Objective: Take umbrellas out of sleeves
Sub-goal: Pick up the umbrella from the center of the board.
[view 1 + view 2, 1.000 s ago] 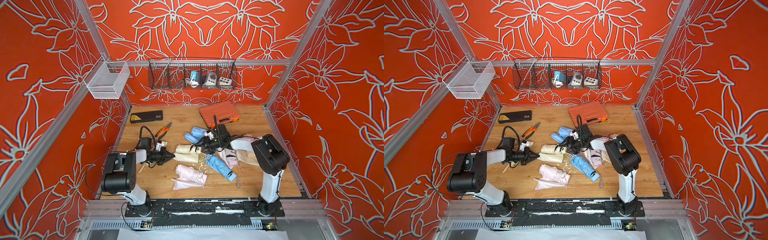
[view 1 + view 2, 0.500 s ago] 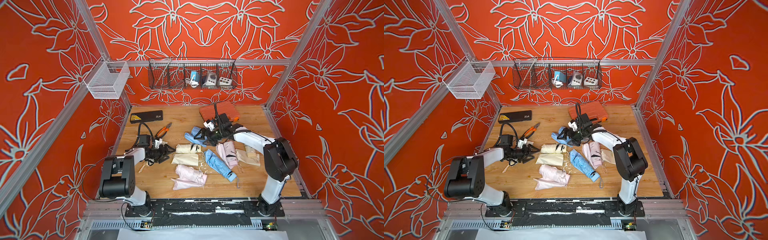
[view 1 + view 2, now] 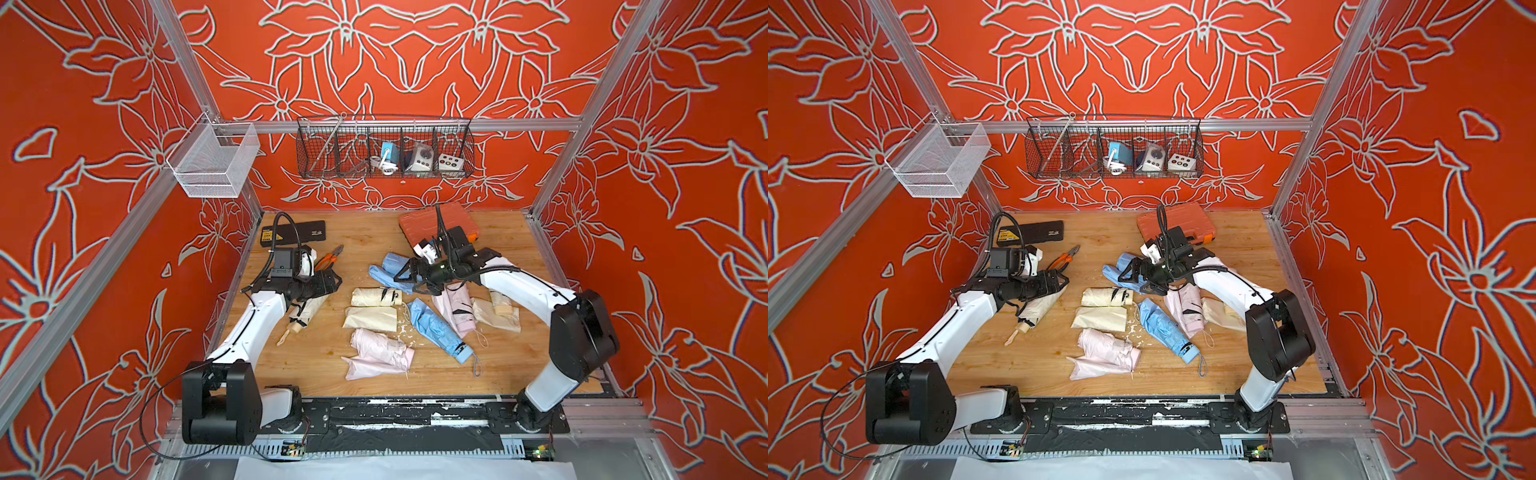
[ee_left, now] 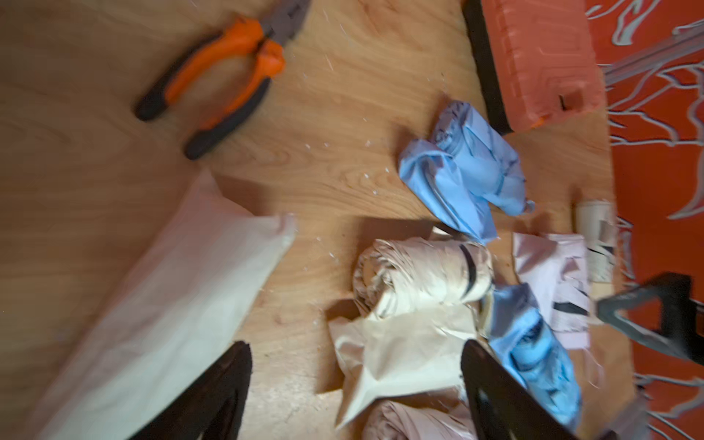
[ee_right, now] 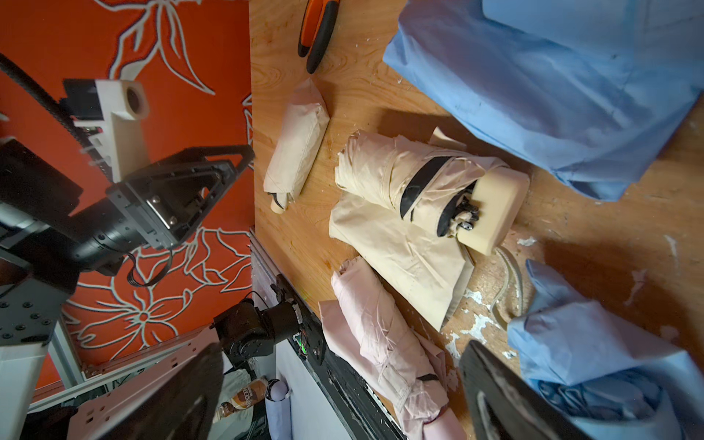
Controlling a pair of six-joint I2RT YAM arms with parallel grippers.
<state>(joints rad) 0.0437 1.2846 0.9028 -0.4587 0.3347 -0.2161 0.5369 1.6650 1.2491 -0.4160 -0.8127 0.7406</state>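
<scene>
Hands hang wide open and empty over the bench (image 3: 316,365). At 9 o'clock the left hand (image 3: 336,281) hovers above a sleeved cream umbrella (image 3: 309,305). It is probably light, its cover thin, limp and slippery over a stiff core. It looks best held by the wooden handle (image 3: 294,328) while the cover's far end is pinched and drawn off. At centre lie a bare cream umbrella (image 3: 376,296), a flat cream sleeve (image 3: 370,319), and a pink umbrella (image 3: 380,345) on a pink sleeve (image 3: 363,369). Near 12 o'clock the right hand (image 3: 409,279) hovers by a crumpled blue bundle (image 3: 386,270), contents unclear. Toward 3 o'clock lie a blue umbrella (image 3: 436,328), a second pink umbrella (image 3: 455,309) and a third cream umbrella (image 3: 498,313). Count: six clear umbrellas and at least four loose sleeves.
</scene>
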